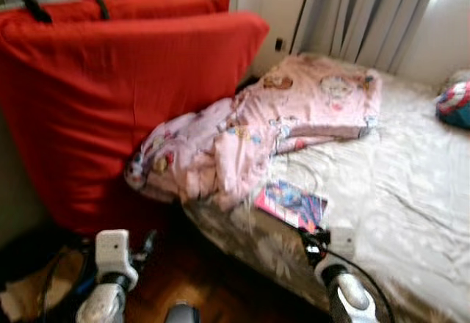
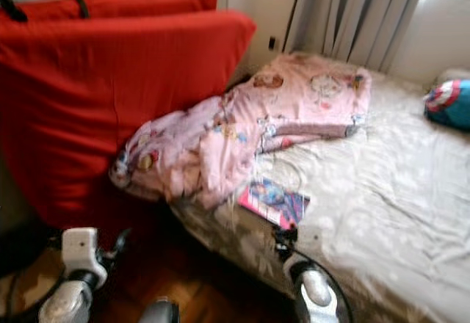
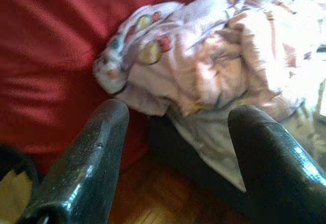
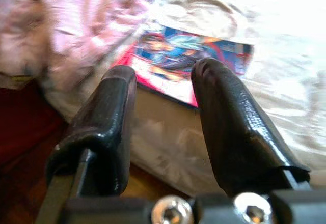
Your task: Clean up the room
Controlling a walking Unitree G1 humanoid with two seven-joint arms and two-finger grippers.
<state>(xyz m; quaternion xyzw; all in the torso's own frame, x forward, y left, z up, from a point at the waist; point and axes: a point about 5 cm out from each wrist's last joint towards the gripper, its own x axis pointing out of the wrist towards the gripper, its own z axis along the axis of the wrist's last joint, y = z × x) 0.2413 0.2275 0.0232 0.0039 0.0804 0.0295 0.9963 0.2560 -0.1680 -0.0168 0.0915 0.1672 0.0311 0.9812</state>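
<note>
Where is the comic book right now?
The comic book lies flat on the bed near its front edge, just below the crumpled pink blanket. The right gripper points at it from just ahead.

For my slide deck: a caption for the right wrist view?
Right gripper, fingers open, points at a colourful book on the bed.

Ahead of my left gripper [image 3: 175, 114] lies a pale pink blanket [image 1: 242, 136] printed with small cartoon figures, against a plain red cushion [image 1: 110, 95]. Just beyond my right gripper [image 4: 163, 76] is a book [image 4: 188, 61] with a red, blue and magenta cover, on a white floral-patterned sheet [image 1: 396, 183].
</note>
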